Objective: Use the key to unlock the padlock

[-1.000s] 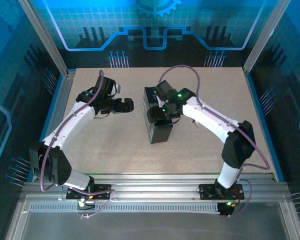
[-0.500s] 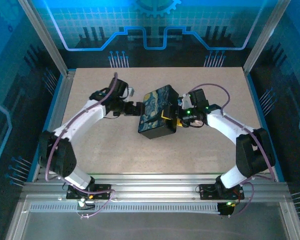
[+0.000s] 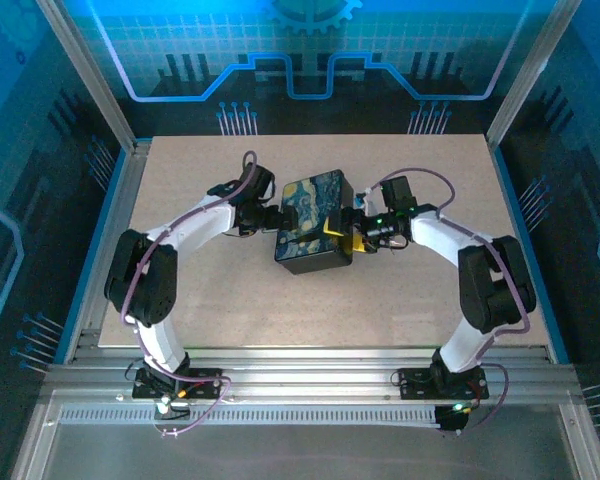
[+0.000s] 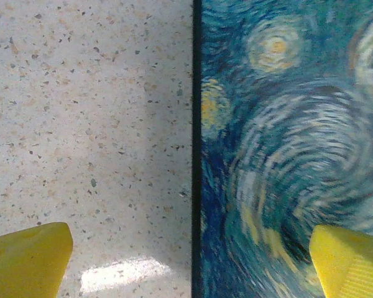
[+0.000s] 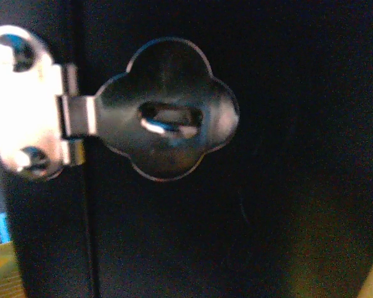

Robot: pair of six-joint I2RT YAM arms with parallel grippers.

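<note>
Left fingers [image 4: 25, 261] apart astride the painted box [image 4: 286, 155] edge; right fingers [image 3: 350, 242] apart before its hasp [image 5: 168, 115].

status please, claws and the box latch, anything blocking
Left claw open, straddling lid edge of painted box. Right claw open, close on metal hasp on its dark side. Hasp shut over its staple. Nothing in between.

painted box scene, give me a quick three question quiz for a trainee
1. True or false: the left gripper is shut on the painted box.
2. The right wrist camera faces: A a clover-shaped metal hasp; B a key bunch; C bare table.
3. Fill in: from above, the box sits ___ the left gripper and the right gripper.
Key: 1 false, its jaws stand open; 2 A; 3 between.
</note>
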